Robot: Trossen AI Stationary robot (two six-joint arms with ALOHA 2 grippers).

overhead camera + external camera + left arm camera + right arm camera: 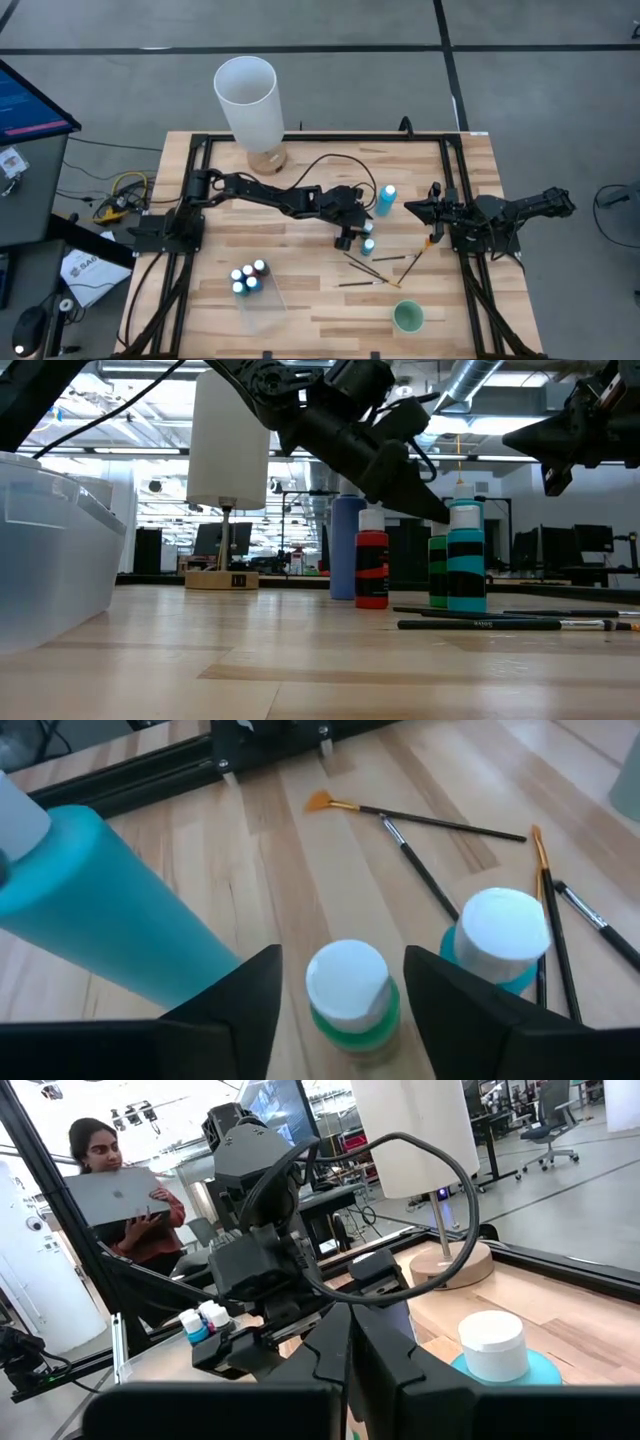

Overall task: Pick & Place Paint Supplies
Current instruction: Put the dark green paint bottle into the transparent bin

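Left gripper [340, 995]: your fingers are spread, straddling the small green white-capped bottle [350, 995] without touching it.
Neighbours: a small teal white-capped bottle [497, 940] stands just beside it, a tall blue bottle [386, 199] near, and thin dark brushes [375, 268] lie on the wooden table [320, 300].
Placed so far: four small bottles [248, 278] stand in the clear plastic bin [262, 310].
Right gripper [420, 207]: parked at the table's right edge, fingers pressed together, empty.

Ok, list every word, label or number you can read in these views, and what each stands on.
None can be read.
Lamp base: a small dark mark, too small to read.
Nearest brush: faint print on the handle, blurred.
Monitor: coloured bars only, no legible text.
Paper on the floor: dark print, too small to read.
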